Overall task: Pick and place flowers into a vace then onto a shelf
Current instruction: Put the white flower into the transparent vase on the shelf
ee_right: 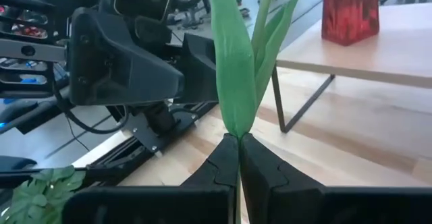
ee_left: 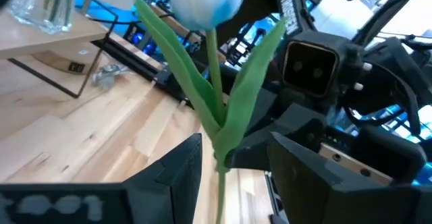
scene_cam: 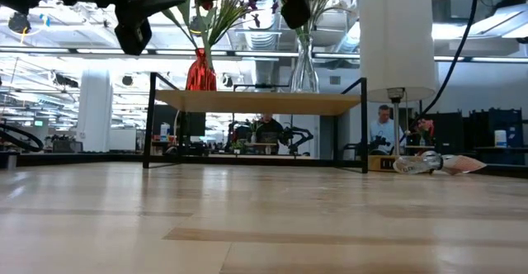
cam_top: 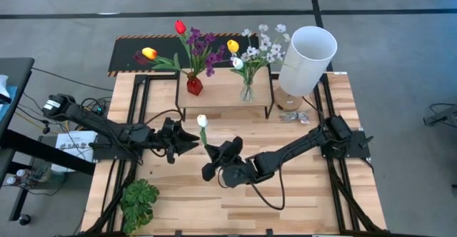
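A white tulip with green leaves is held up over the middle of the table, with my right gripper shut on its stem. My left gripper stands open just to the tulip's left. In the left wrist view the thin stem shows between its two fingers and touches neither. The shelf stands at the far middle. It bears a red vase with red, yellow and purple flowers, and a glass vase with small white blossoms. My right gripper pinches the tulip's stem between its two fingers, right where the leaves start. The fingers come nearly level from the table's near right and lie across the stem. The tulip is lifted clear of the table, bloom up, leaning a little toward the shelf.
A tall white cylinder stands to the right of the shelf, with a crumpled wrapper at its foot. A green leafy plant lies at the near left corner. Bare wood stretches along the near edge.
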